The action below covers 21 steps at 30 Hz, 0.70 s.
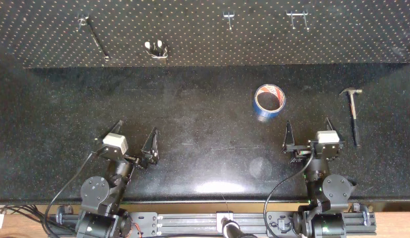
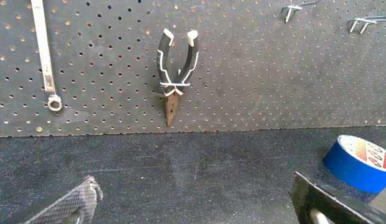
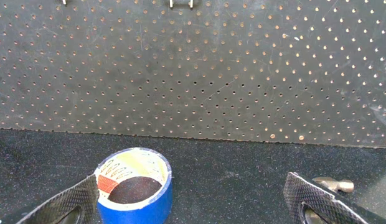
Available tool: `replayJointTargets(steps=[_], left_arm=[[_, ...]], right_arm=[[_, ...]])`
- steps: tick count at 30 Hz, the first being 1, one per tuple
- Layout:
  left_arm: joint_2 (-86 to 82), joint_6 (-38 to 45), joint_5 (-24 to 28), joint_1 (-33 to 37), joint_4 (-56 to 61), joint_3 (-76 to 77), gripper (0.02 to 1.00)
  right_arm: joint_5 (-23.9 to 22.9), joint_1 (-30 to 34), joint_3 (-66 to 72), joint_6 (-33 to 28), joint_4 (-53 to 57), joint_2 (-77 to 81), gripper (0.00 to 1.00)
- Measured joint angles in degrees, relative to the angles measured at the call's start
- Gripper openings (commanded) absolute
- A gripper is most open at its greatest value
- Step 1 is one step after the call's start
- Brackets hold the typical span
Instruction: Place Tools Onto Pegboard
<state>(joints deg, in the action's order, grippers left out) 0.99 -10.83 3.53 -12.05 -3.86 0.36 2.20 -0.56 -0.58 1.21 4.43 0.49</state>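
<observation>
With my right gripper and left gripper both hanging open and empty, I am sizing up the blue tape roll lying flat on the table before the pegboard, judging it light, stiff, and best pinched across one wall of its ring.

the black tabletop has a blue roll of tape lying flat on it toward the right side, and a hammer lies near the right edge, apart from the tape, with its head pointing to the pegboard at the back.
</observation>
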Motion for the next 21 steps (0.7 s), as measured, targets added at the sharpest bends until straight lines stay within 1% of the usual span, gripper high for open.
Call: replayJointTargets(steps=[1, 2, 3, 4, 5, 6, 7, 8, 9, 10, 11, 12, 13, 15, 18, 20, 21], left_arm=[[0.0, 0.0, 0.0, 0.0, 0.0, 0.0, 0.991], [0.0, 0.0, 0.0, 0.0, 0.0, 0.0, 0.993], [-0.1, 0.0, 0.0, 0.0, 0.0, 0.0, 0.993], [-0.2, 0.0, 0.1, -0.1, 0.0, 0.0, 0.993], [-0.2, -0.2, 0.2, 0.0, 0.0, 0.0, 0.993], [-0.3, -0.2, 0.4, -0.1, 0.0, 0.0, 0.993], [-0.3, -0.4, 0.5, -0.1, 0.1, 0.1, 0.993], [-0.2, -0.4, 0.6, -0.1, 0.0, 0.0, 0.993], [-0.3, -0.4, 0.6, -0.1, 0.0, 0.0, 0.993], [-0.3, -0.4, 0.6, -0.1, 0.0, 0.0, 0.993], [-0.3, -0.4, 0.6, -0.1, 0.0, 0.0, 0.993], [-0.3, -0.4, 0.6, -0.1, 0.0, 0.0, 0.996], [-0.3, -0.4, 0.6, -0.1, 0.0, 0.0, 0.993], [-0.3, -0.4, 0.6, -0.1, 0.0, 0.0, 0.993], [-0.3, -0.4, 0.6, -0.1, 0.0, 0.0, 0.993], [-0.3, -0.4, 0.6, -0.1, 0.0, 0.0, 0.993], [-0.3, -0.4, 0.6, -0.1, 0.0, 0.0, 0.993]], right_arm=[[0.0, 0.0, -1.9, 0.0, 3.8, 1.2, 0.974], [0.7, 0.0, -7.1, 0.6, 12.9, 4.8, 0.976], [2.5, 0.0, -13.8, 1.6, 17.2, 11.7, 0.976], [6.3, 0.1, -20.6, 2.9, 20.9, 19.1, 0.976], [15.7, 0.0, -33.6, 4.2, 23.7, 35.5, 0.976], [22.4, -0.2, -38.8, 4.6, 25.0, 43.4, 0.976], [30.2, -0.3, -45.4, 4.8, 30.9, 54.8, 0.976], [34.8, -0.3, -48.0, 5.2, 30.8, 64.5, 0.976], [36.3, -0.3, -48.1, 5.4, 31.2, 70.4, 0.976], [35.5, -0.3, -48.3, 5.4, 30.2, 73.4, 0.976], [32.2, -0.3, -48.7, 5.4, 29.3, 78.9, 0.976], [30.7, -0.9, -50.9, 5.4, 29.1, 82.1, 0.976], [30.4, -2.0, -53.9, 5.4, 27.9, 84.9, 0.976], [29.9, -3.1, -55.8, 5.4, 27.9, 89.3, 0.976], [28.0, -4.0, -55.8, 5.3, 26.4, 92.2, 0.987], [27.7, -4.5, -55.9, 5.1, 25.7, 94.0, 0.969], [27.7, -4.8, -55.9, 5.1, 25.6, 94.2, 0.93]])
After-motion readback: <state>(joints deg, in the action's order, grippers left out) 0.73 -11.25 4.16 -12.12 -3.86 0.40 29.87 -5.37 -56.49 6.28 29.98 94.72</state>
